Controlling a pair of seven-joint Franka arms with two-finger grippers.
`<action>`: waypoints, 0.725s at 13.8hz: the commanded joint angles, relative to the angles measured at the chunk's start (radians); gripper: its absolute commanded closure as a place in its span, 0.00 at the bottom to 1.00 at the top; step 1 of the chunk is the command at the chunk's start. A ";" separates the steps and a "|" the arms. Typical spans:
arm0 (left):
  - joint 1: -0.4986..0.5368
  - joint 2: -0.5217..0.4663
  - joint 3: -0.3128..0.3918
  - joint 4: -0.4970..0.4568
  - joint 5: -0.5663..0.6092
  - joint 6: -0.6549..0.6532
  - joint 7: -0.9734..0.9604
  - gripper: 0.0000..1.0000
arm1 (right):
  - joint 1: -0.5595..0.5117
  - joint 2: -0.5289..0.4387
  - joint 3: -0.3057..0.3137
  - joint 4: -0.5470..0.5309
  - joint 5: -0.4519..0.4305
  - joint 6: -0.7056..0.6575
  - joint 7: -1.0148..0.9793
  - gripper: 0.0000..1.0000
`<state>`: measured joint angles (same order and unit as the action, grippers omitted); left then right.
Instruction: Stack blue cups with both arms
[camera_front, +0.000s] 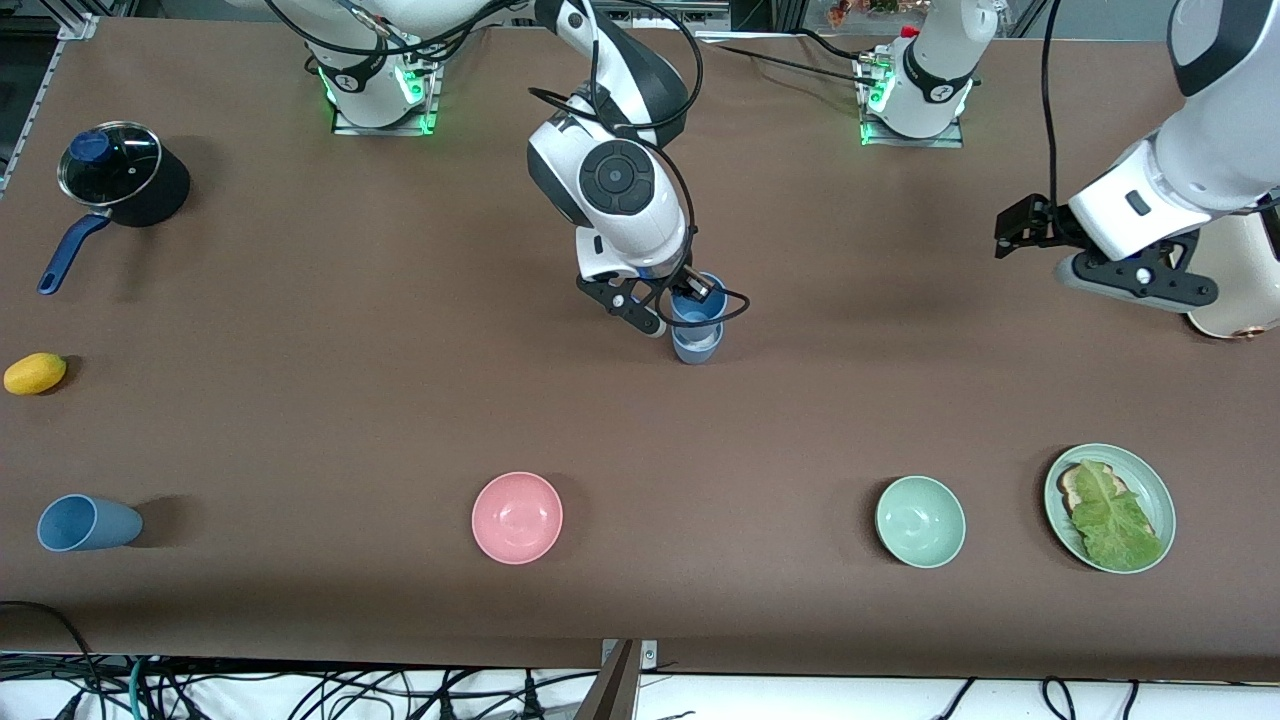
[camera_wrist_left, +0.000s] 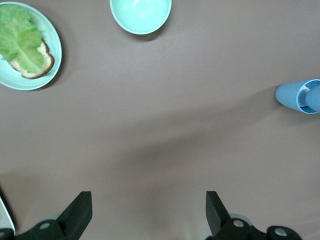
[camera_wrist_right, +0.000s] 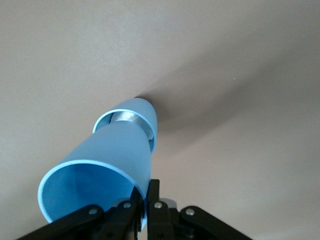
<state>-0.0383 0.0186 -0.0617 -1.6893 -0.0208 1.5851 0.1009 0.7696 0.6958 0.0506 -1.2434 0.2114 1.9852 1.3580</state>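
Note:
My right gripper (camera_front: 690, 292) is shut on the rim of a sky blue cup (camera_front: 698, 305), one finger inside and one outside, also seen in the right wrist view (camera_wrist_right: 146, 200). This cup (camera_wrist_right: 107, 165) is tilted, with its base inside the mouth of a second, duller blue cup (camera_front: 697, 347) that stands mid-table (camera_wrist_right: 145, 111). A third blue cup (camera_front: 85, 523) lies on its side near the front edge at the right arm's end. My left gripper (camera_front: 1008, 235) is open and empty above bare table (camera_wrist_left: 149, 210) at the left arm's end.
A pink bowl (camera_front: 517, 517), a green bowl (camera_front: 920, 521) and a green plate (camera_front: 1152, 480) with bread and lettuce sit along the front. A lidded black pot (camera_front: 115, 170) and a yellow fruit (camera_front: 35, 373) are at the right arm's end. A cream object (camera_front: 1235, 295) is under the left arm.

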 joint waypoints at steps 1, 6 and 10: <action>-0.031 -0.025 0.034 -0.030 0.015 0.026 0.011 0.00 | 0.013 0.028 -0.011 0.044 0.016 -0.005 0.015 1.00; -0.014 0.004 0.036 0.019 0.015 0.022 0.005 0.00 | 0.013 0.047 -0.011 0.041 0.014 0.041 0.024 0.82; -0.008 0.004 0.036 0.020 0.019 0.021 0.008 0.00 | -0.001 0.041 -0.018 0.041 0.008 0.037 0.006 0.00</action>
<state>-0.0479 0.0159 -0.0278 -1.6907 -0.0208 1.6090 0.1021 0.7712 0.7221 0.0403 -1.2417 0.2114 2.0330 1.3716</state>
